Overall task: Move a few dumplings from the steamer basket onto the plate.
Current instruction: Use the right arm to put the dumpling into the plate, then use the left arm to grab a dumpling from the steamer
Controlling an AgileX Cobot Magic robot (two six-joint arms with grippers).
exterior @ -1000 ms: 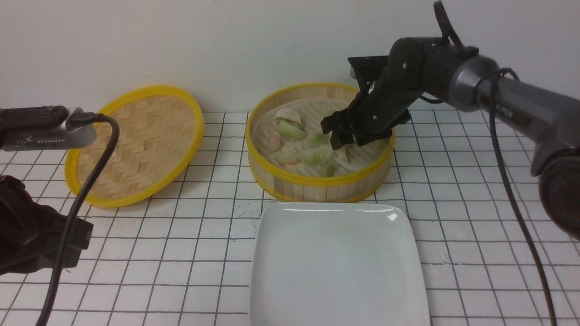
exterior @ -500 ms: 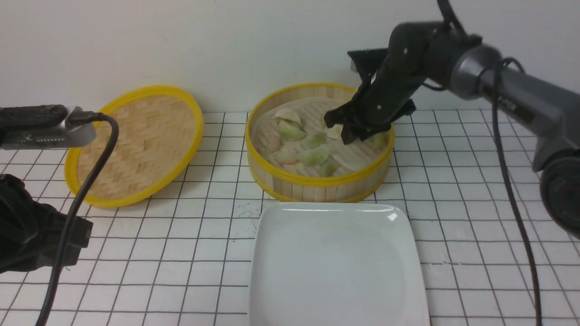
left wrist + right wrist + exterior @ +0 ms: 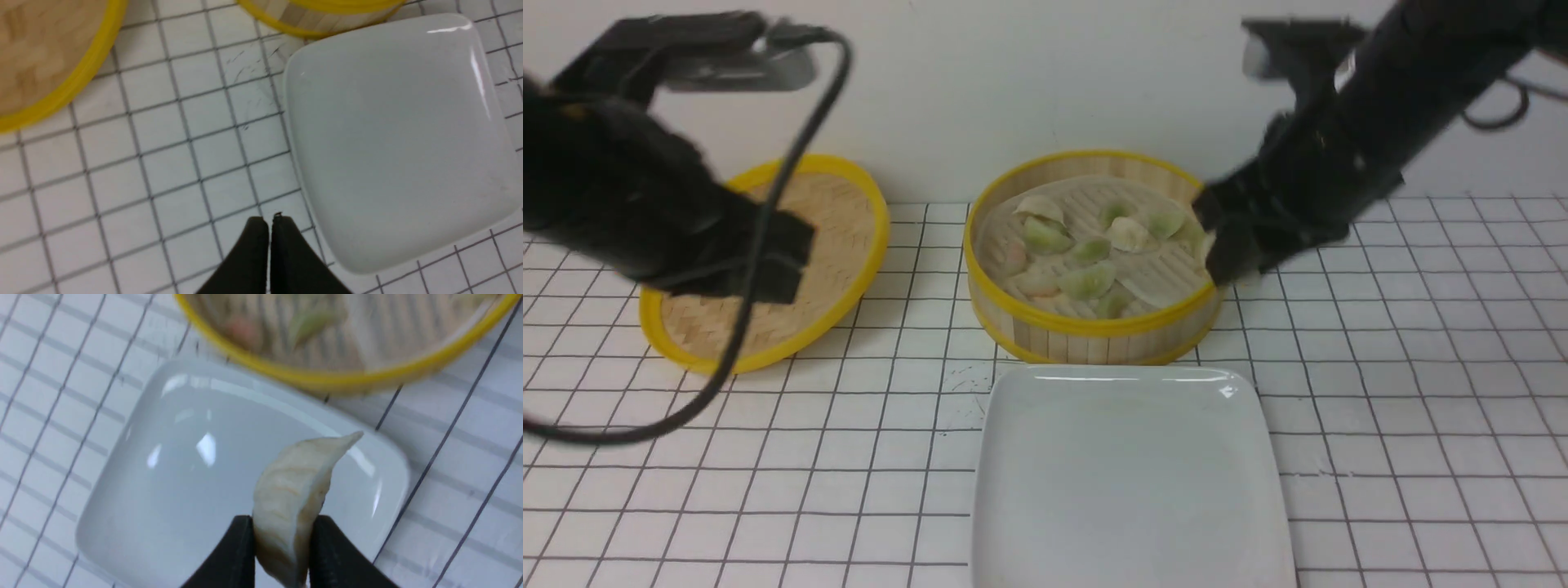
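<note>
Right fingers (image 3: 235,557) pinch a cream crescent dumpling (image 3: 292,502), the arm (image 3: 1347,147) slanting down beside the round bamboo steamer basket (image 3: 1094,331) by the table's (image 3: 1380,408) far edge. Left fingers (image 3: 255,249), closed and empty, hover near the white square plate (image 3: 392,134).

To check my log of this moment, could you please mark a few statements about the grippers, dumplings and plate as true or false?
1. The right gripper grips a cream dumpling. True.
2. A dumpling lies on the plate. False: none lies on it.
3. The left gripper is open. False: its jaws are shut, holding nothing.
4. Several dumplings lie in the steamer basket. True.
5. The lid covers the basket. False: it sits to the basket's left.
</note>
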